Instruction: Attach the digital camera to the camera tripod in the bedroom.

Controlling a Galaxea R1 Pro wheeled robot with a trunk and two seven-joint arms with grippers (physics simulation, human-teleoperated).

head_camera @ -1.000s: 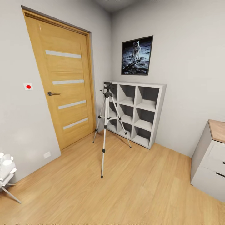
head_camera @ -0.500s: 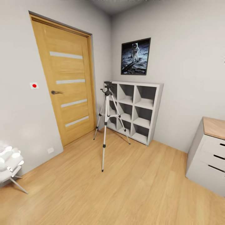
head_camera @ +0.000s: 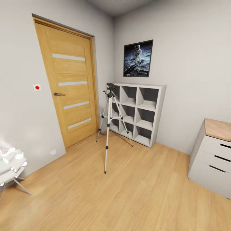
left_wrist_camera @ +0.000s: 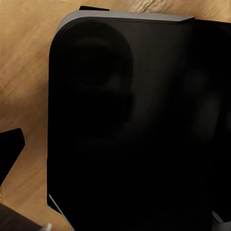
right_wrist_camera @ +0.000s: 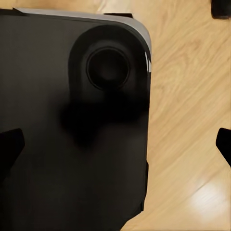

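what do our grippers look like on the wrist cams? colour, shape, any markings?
Right gripper: matte black jaws ending in wedge-shaped fingertips that taper to blunt points. No markings or cables are visible. The left wrist view shows one matching black fingertip; its partner is lost against the black rounded-corner panel with a grey edge, possibly the robot's own body.

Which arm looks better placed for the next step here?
Right, tentatively: the right pincer has its fingertips spread wide, empty, ready to grasp. Whether the left pincer is open is unclear. The camera tripod stands centrally ahead, favouring neither.
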